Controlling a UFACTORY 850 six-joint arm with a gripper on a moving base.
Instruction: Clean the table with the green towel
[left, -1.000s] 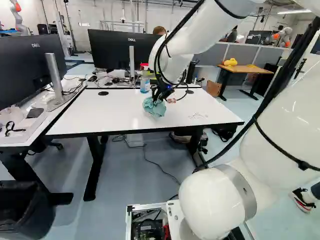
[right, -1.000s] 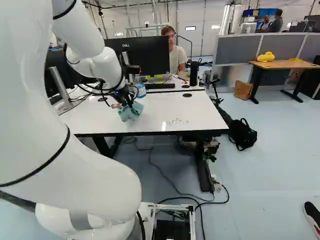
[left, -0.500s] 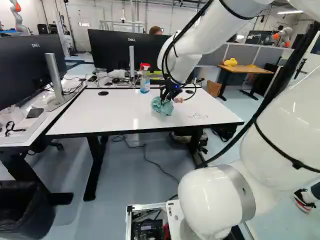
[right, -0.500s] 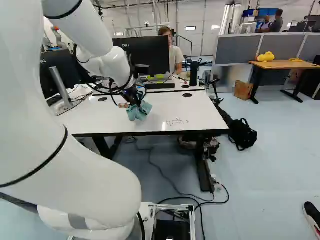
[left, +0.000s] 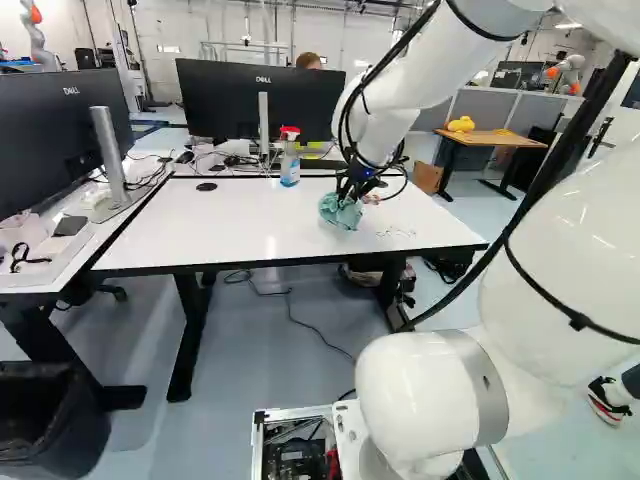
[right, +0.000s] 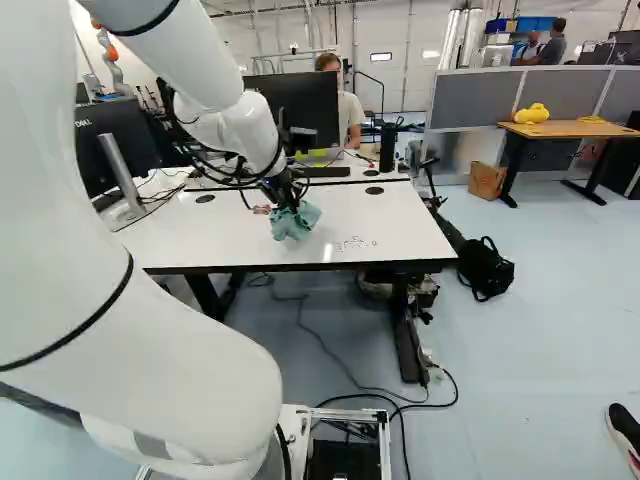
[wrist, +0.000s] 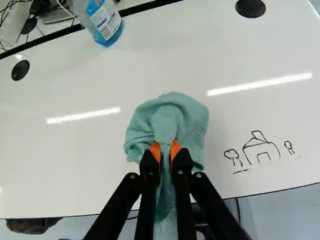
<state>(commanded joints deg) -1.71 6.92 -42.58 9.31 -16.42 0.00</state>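
Observation:
In the left base view my gripper (left: 350, 192) is low over the white table (left: 220, 225), with the green towel (left: 341, 211) at its fingertips. The wrist view shows the gripper (wrist: 165, 152) shut on the towel (wrist: 187, 120), its orange pads pinching a fold from two sides. The towel's bunched part spreads ahead of the fingers against the tabletop; a tail hangs back between them. Black line drawings (wrist: 262, 150) of a house and small trees mark the table beside the towel, not touching it.
A blue spray bottle (left: 290, 160) stands at the table's far edge, before a monitor (left: 235, 100). A second monitor (left: 60, 135) is on the adjoining desk at the left. A black bin (left: 50, 415) stands near the base. Another robot (left: 38, 35) is far back.
The arm has carried the towel across the table, to the right in both base views, towards the drawings. The gripper has stayed shut on it. The base has not moved.

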